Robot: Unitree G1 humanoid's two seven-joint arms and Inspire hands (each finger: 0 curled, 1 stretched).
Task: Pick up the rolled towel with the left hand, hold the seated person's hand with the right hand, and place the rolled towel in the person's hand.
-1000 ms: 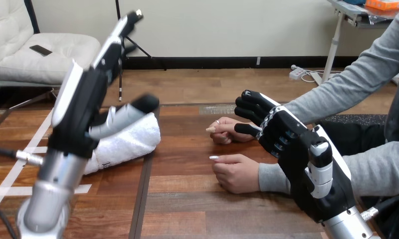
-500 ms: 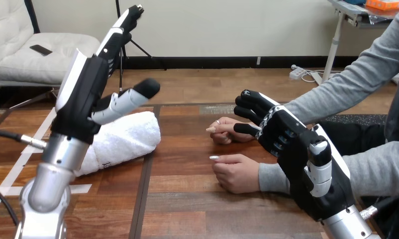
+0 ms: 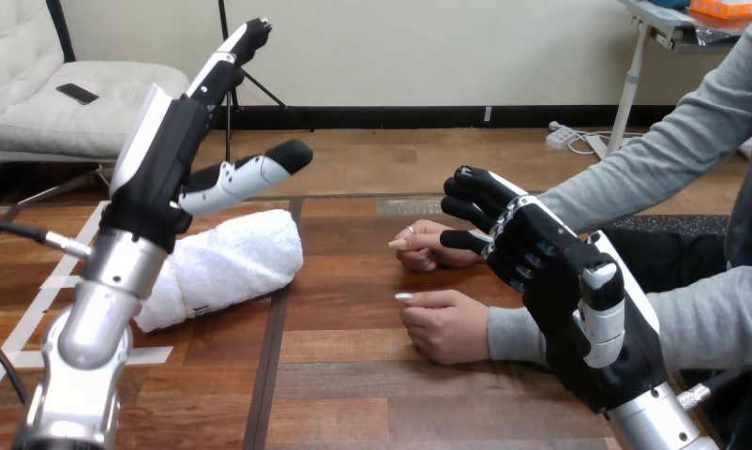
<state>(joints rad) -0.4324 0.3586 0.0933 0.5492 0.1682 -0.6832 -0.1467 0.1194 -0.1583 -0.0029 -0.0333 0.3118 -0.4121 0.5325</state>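
A white rolled towel lies on the wooden table left of centre. My left hand is raised above it, open, fingers straight and thumb out, apart from the towel. Two hands of the person rest on the table in the middle. The farther hand lies just left of my right hand. The nearer hand sits curled, palm down. My right hand hovers open beside the farther hand, its fingers close to the wrist; I cannot tell whether they touch.
The person's grey sleeves come in from the right edge. White tape strips mark the table's left part. A dark seam runs down the table between the towel and the person's hands.
My left arm has swung left and down, uncovering more of the towel. The right hand and the person's hands have stayed put.
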